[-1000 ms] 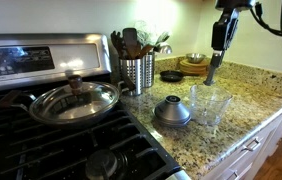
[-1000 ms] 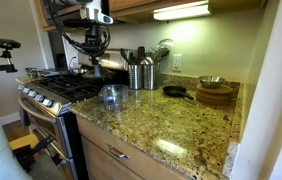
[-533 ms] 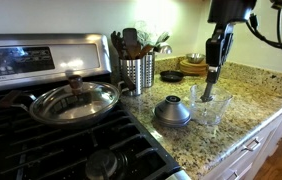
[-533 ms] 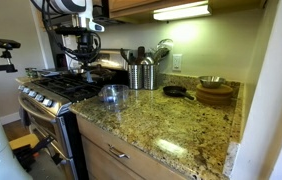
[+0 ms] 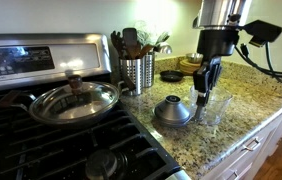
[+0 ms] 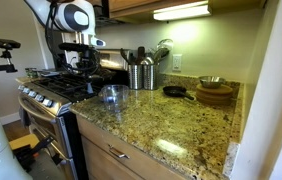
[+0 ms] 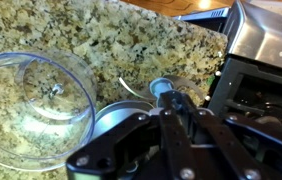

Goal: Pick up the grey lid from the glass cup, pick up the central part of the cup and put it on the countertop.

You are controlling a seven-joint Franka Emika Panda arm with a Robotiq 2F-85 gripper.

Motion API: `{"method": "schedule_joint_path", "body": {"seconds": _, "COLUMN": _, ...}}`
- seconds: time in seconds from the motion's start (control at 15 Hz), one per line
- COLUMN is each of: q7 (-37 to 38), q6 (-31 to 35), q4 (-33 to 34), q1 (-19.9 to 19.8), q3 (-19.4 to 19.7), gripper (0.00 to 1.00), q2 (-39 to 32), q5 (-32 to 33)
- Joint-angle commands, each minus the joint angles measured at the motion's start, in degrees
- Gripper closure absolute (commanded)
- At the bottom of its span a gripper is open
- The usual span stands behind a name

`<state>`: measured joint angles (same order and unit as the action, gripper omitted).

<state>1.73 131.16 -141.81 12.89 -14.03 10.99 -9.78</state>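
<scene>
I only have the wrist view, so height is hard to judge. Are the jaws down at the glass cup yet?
Observer: In an exterior view the gripper overlaps the glass cup at its side toward the grey lid. Whether it is inside the cup or in front of it, I cannot tell.
Operator: Anything tall close by that I can't see?
Observer: A steel utensil holder stands farther back than the grey lid, apart from the gripper.
</scene>
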Motion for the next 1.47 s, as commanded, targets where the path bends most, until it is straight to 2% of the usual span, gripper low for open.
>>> {"method": "schedule_joint_path", "body": {"seconds": 0.0, "q7": 2.3, "q6": 5.0, "q4": -1.8, "q1": 0.5, "q3": 0.0, "gripper": 0.91, "q2": -2.4, "q5": -1.1}}
{"method": "schedule_joint_path", "body": {"seconds": 0.73, "q7": 3.4, "q6": 13.1, "q4": -2.3, "q1": 0.6, "q3": -0.1, "gripper": 0.91, "q2": -10.3, "q5": -0.4}}
{"method": "schedule_joint_path", "body": {"seconds": 0.8, "q7": 3.6, "q6": 12.8, "q4": -2.4, "q1": 0.6, "q3": -0.1, "gripper": 0.63, "q2": -9.6, "q5": 0.3}}
{"method": "schedule_joint_path", "body": {"seconds": 0.87, "q7": 3.6, "q6": 12.7, "q4": -2.6, "q1": 0.6, "q3": -0.2, "gripper": 0.62, "q2": -9.3, "q5": 0.4}}
{"method": "schedule_joint_path", "body": {"seconds": 1.4, "q7": 2.7, "q6": 6.2, "q4": -2.6, "q1": 1.1, "q3": -0.3, "gripper": 0.11, "q2": -0.6, "q5": 0.1}}
